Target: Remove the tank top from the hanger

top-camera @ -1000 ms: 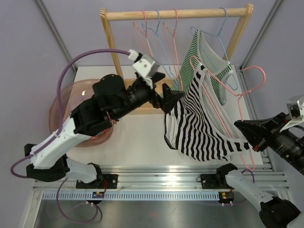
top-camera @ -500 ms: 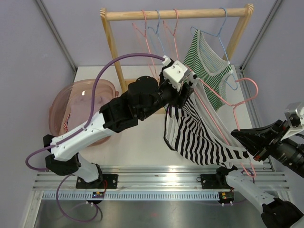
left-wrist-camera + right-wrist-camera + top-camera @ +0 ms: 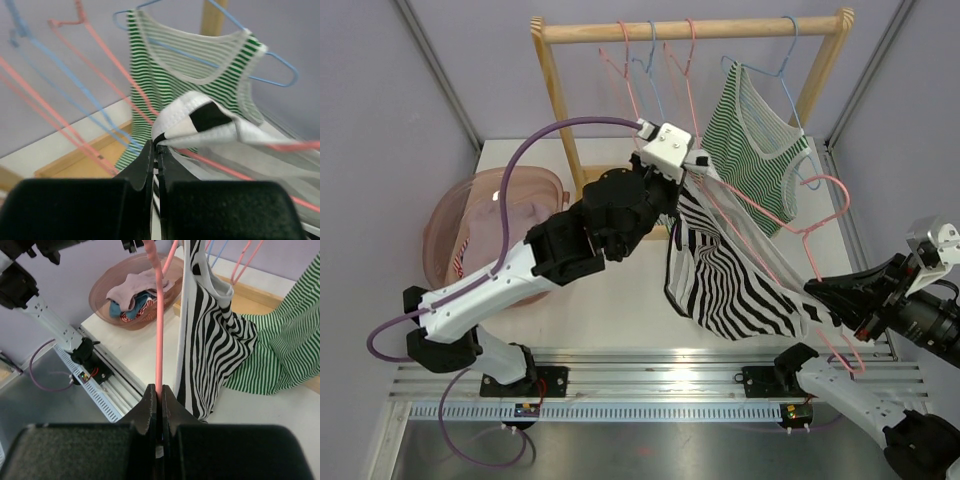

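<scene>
A black-and-white striped tank top (image 3: 730,285) hangs on a pink wire hanger (image 3: 157,330), held in the air over the table's right half. My left gripper (image 3: 682,185) is at the garment's upper end, shut on its white-trimmed strap edge (image 3: 200,115); in the left wrist view the jaws (image 3: 158,147) pinch the fabric. My right gripper (image 3: 817,292) is low on the right, shut on the hanger's wire, which rises straight from its jaws (image 3: 160,390). The striped cloth (image 3: 210,340) droops beside that wire.
A wooden rack (image 3: 600,32) stands at the back with several empty pink and blue hangers (image 3: 650,70) and a green striped tank top (image 3: 755,130) on a blue hanger. A pink basket (image 3: 470,220) of clothes sits at the left.
My left gripper swung right from beside the garment to its top edge and shut on the strap. The right gripper kept its hold on the hanger.
</scene>
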`<state>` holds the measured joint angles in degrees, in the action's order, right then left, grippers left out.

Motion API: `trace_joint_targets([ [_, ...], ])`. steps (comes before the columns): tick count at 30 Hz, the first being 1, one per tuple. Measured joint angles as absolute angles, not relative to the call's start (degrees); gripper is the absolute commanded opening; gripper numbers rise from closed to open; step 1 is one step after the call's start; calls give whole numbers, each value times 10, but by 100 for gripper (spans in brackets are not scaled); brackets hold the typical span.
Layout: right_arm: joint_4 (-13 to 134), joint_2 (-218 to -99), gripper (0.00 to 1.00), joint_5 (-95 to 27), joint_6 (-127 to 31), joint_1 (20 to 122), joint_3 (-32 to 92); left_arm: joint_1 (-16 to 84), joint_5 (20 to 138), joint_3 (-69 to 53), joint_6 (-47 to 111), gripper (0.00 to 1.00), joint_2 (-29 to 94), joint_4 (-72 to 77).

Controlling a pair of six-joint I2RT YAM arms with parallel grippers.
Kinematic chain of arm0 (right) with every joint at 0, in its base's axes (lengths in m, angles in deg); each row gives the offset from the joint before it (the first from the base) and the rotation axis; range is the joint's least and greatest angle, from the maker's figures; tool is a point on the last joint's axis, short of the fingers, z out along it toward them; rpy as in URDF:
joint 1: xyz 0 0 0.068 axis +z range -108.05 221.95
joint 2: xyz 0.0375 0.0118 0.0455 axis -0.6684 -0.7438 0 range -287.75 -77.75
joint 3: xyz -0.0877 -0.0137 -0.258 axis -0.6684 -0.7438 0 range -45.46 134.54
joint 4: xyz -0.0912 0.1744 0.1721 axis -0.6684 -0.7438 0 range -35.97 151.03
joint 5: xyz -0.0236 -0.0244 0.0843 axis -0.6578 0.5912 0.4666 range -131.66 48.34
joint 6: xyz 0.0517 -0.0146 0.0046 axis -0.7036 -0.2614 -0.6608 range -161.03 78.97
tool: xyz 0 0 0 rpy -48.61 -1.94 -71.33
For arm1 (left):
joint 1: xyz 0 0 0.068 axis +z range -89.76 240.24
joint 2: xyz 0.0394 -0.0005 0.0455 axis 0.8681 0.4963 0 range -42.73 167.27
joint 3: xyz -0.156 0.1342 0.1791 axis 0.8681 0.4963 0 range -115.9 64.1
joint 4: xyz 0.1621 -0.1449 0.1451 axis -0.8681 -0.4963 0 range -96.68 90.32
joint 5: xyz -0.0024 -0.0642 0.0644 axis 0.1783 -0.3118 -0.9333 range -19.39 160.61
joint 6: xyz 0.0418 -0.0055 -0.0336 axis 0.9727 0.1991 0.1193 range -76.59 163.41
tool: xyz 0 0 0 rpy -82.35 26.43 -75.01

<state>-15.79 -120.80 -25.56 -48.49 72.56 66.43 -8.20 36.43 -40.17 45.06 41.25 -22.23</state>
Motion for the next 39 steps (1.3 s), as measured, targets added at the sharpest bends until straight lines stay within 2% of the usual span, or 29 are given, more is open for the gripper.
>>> trace_joint_targets([
  [6,-172,-1200,0,-257,-470,779,675,-82,259,-356,426,0,328,-209],
  [11,-132,-1203,0,-215,-462,783,683,-82,245,-356,391,0,274,-213],
  [14,-81,-1199,0,-180,-463,784,645,-77,241,-352,368,0,258,-240],
  [20,96,-1159,0,-131,-486,785,446,-60,243,-253,321,0,184,-305],
  [26,329,-1134,0,-142,-524,786,286,-56,339,-130,293,0,82,-328],
  [31,484,-1155,0,-141,-559,786,225,-56,411,-40,264,0,5,-332],
  [39,578,-1180,0,-153,-581,786,219,-56,394,-24,232,0,-38,-342],
])
